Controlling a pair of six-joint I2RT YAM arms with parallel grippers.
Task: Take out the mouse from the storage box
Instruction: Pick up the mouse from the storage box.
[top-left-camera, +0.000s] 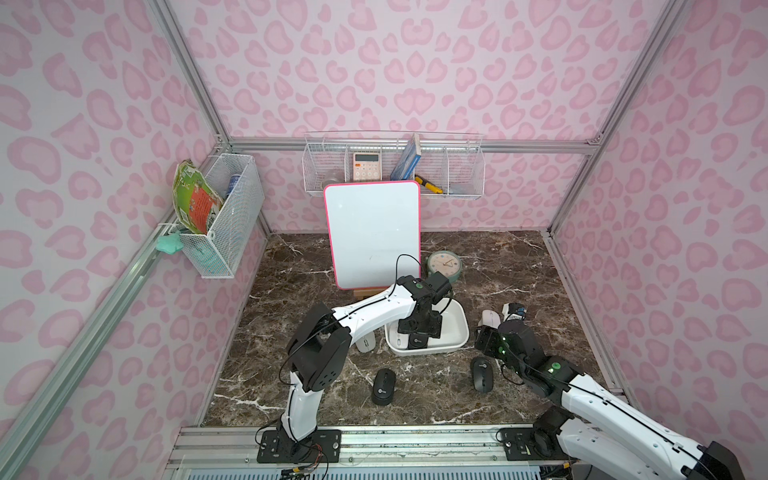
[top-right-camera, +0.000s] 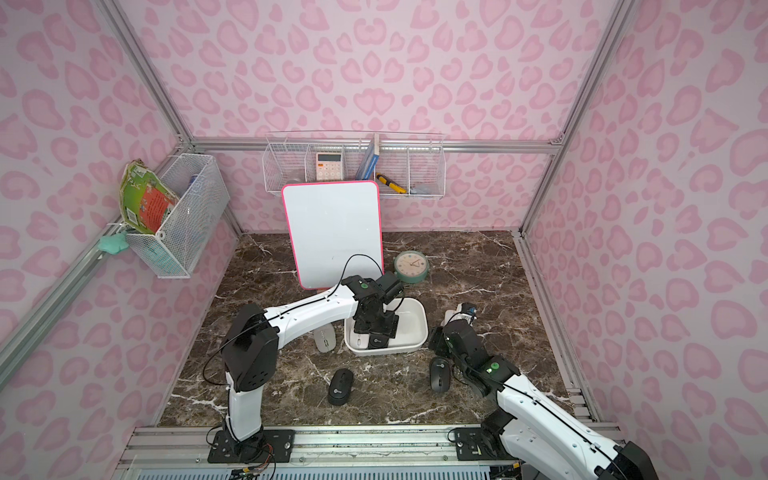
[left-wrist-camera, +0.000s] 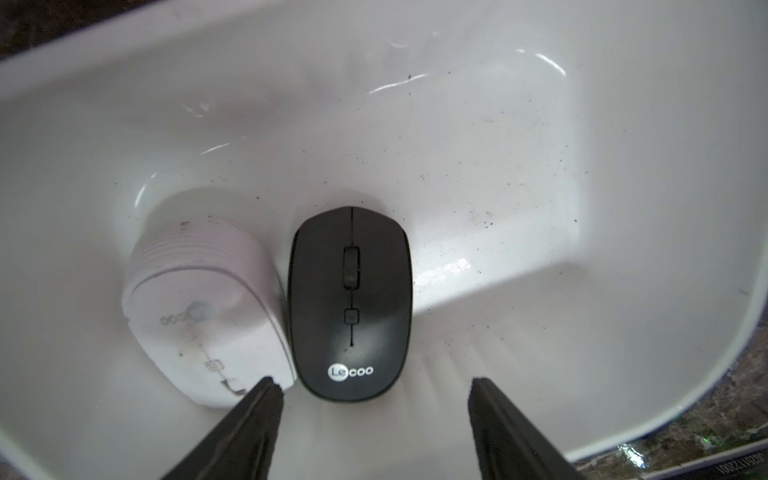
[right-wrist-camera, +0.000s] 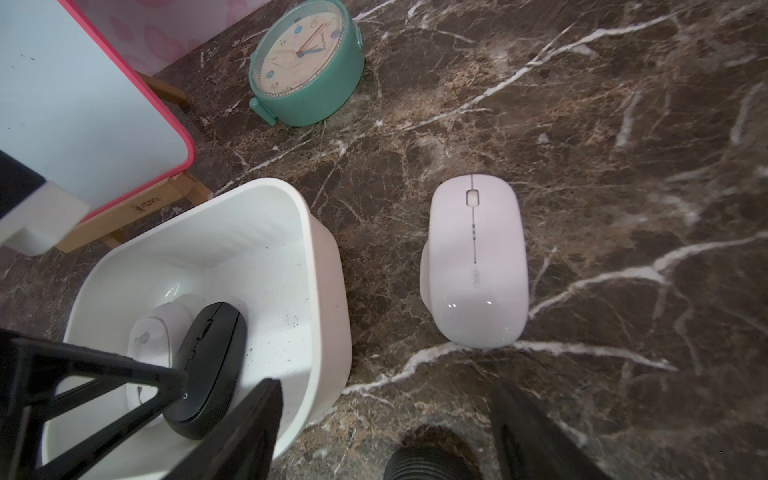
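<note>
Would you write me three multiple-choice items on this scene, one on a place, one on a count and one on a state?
1. Where is the left gripper?
A) reaching into the box
B) left of the box
C) behind the box

2. How many mice lie in the box?
A) one
B) two
C) four

3. How do the left gripper's jaws stand?
A) shut on a mouse
B) shut, empty
C) open

Answers:
1 A: its fingers stand low between the box's walls.
2 B: a black mouse and a white mouse lie side by side.
3 C: the fingers stand apart, clear of the black mouse on both sides.
</note>
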